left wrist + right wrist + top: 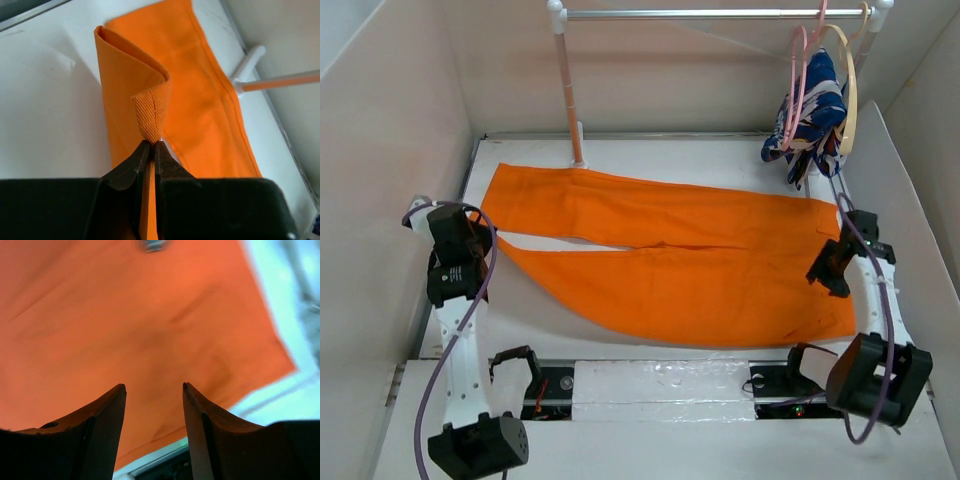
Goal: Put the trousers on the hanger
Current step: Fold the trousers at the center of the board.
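The orange trousers (pixel 670 260) lie spread flat across the white table, legs pointing left, waist at the right. My left gripper (pixel 478 238) is shut on the cuff end of the near leg; in the left wrist view the jaws (pixel 152 145) pinch a folded bit of the trousers (pixel 150 117), lifted well up. My right gripper (pixel 823 268) is open and empty above the waist end; the right wrist view shows the trousers (pixel 140 325) below its fingers. The pink hanger (pixel 797 85) hangs on the rail at the back right.
A metal rail (pixel 720 14) on a white-and-orange post (pixel 570 95) spans the back. A tan hanger (pixel 847 85) with a blue-and-white garment (pixel 812 115) hangs beside the pink one. Walls close in on the left, back and right.
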